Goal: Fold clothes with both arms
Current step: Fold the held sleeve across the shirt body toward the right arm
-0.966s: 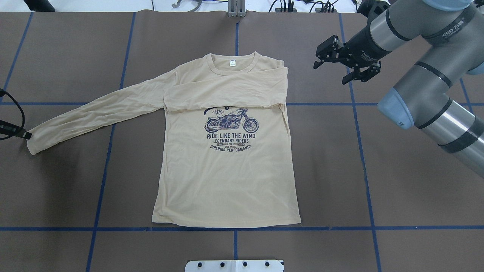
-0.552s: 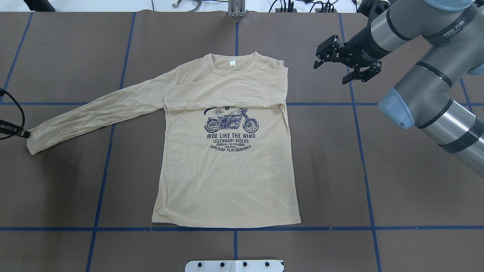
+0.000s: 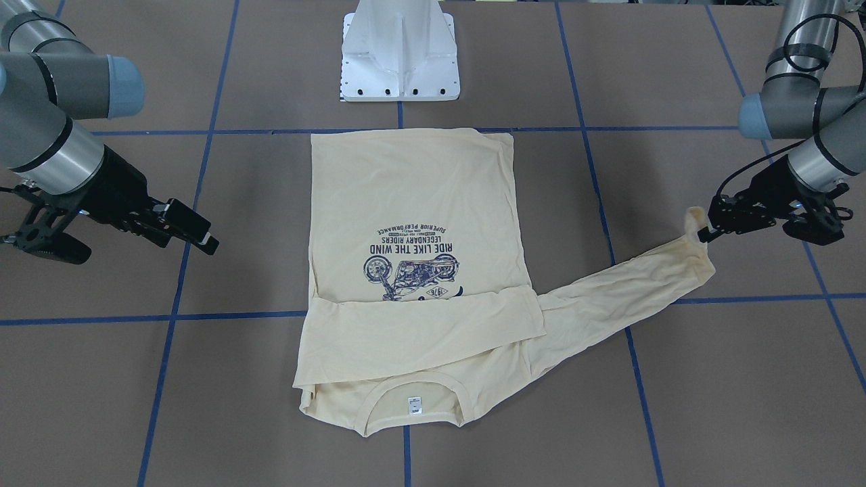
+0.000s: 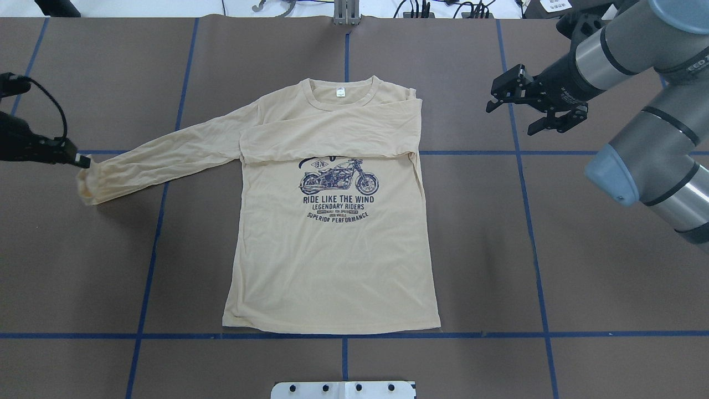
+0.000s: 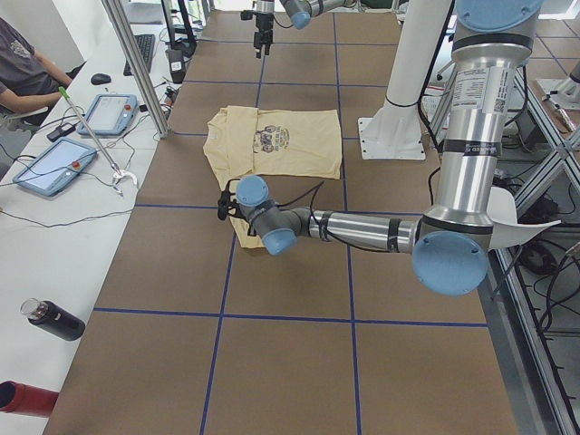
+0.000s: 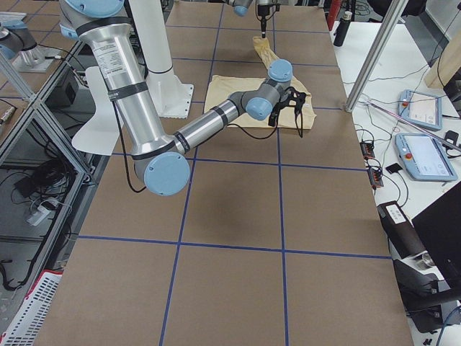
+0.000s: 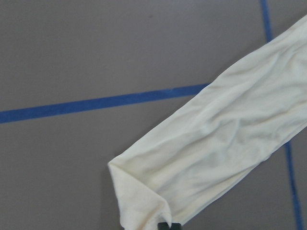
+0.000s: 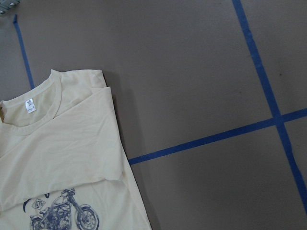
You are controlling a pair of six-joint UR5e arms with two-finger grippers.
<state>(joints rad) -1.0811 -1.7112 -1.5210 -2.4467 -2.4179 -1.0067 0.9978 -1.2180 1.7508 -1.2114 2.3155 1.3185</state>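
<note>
Front-facing view, T-shirt [image 3: 413,196] flat at centre frame, left gripper [image 3: 703,230] at right edge pinching its raised sleeve [image 3: 629,287] tight; overhead view, right gripper [image 4: 510,118] upper right, jaws spread wide, holding nothing, well apart from the shirt.

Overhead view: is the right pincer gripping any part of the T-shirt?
No, the right pincer hangs open above the table, well apart from the T-shirt.

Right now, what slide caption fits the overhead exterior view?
Left tool pinches the outstretched sleeve end of the T-shirt; right tool hovers open beside the folded-in sleeve.
</note>
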